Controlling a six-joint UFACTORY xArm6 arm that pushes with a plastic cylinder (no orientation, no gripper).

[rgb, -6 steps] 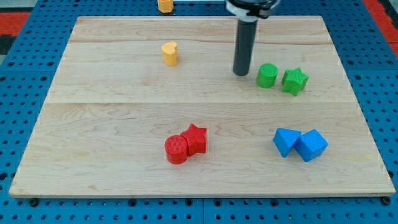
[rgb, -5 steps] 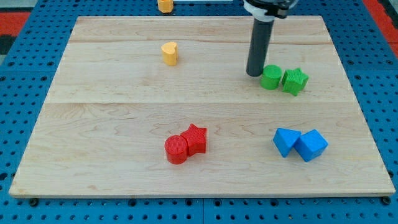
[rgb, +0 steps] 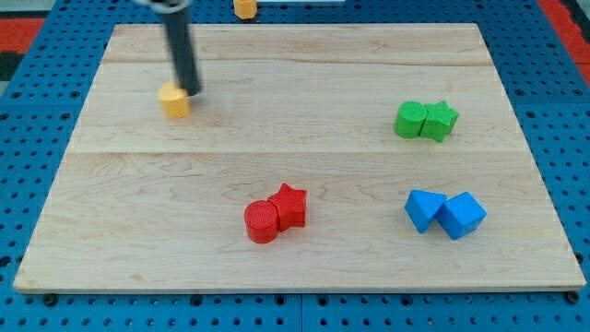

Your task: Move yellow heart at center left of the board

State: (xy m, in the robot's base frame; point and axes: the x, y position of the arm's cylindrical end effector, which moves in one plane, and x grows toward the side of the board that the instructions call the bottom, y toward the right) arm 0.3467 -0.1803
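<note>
Camera view, sole view: pale wooden board (rgb: 304, 175) lying on a blue perforated counter (rgb: 37, 184). No gripper on this arm, so no open or closed state to tell; only a straight dark rod coming down from the view's top left. My tip (rgb: 190, 92) moving low over the board at the upper left, touching the upper right side of the small yellow heart-shaped block (rgb: 172, 100). Yellow heart sitting in the left part of the board, somewhat above the mid-height, its shape slightly blurred. Second yellow block (rgb: 244, 8) at the view's top edge, just beyond the board's far rim, shape not clear. Green cylinder block (rgb: 409, 120) and green star block (rgb: 440, 120) side by side and touching at the view's right, well apart from my tip. Red cylinder block (rgb: 262, 221) and red star block (rgb: 290, 205) pressed together near the bottom centre, the star to the upper right of the cylinder. Two angular blue blocks, one (rgb: 424, 209) on the left and one (rgb: 461, 215) on the right, touching each other at the lower right, below the green pair.
</note>
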